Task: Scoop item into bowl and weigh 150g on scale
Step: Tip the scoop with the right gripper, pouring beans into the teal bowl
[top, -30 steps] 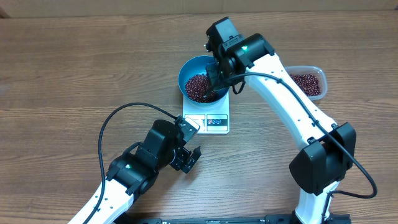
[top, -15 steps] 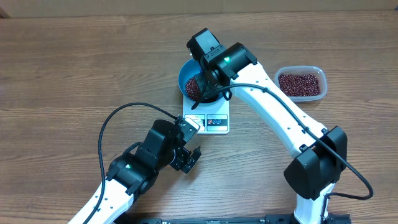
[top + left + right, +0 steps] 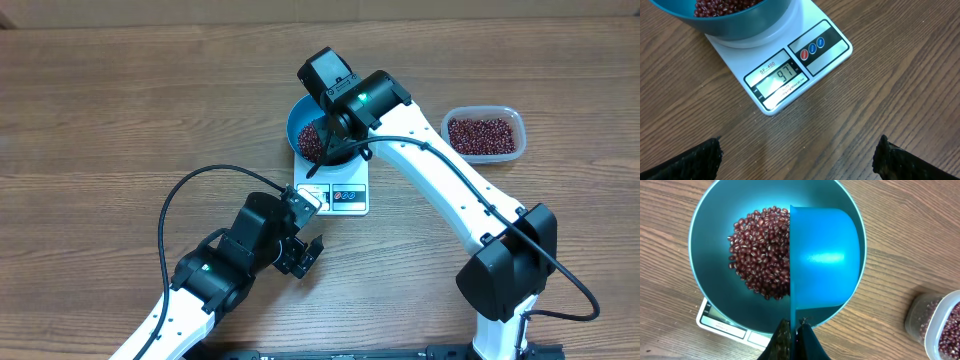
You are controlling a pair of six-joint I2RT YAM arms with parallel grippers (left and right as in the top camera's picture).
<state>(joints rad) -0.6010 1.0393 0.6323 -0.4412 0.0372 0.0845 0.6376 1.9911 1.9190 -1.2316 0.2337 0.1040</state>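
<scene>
Your right end effector [image 3: 794, 330] grips the scoop [image 3: 822, 255], tipped on edge over the bowl [image 3: 710, 285]; beans [image 3: 760, 255] lie beside it, possibly touching. Left end effector [image 3: 797, 162] gapes near the scale [image 3: 785, 70].

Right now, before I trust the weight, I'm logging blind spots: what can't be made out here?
Overhead: scale display too small to read; right arm covers most of the bowl.
Right wrist: scoop turned away, its inside hidden; tub cut off by the edge.
</scene>
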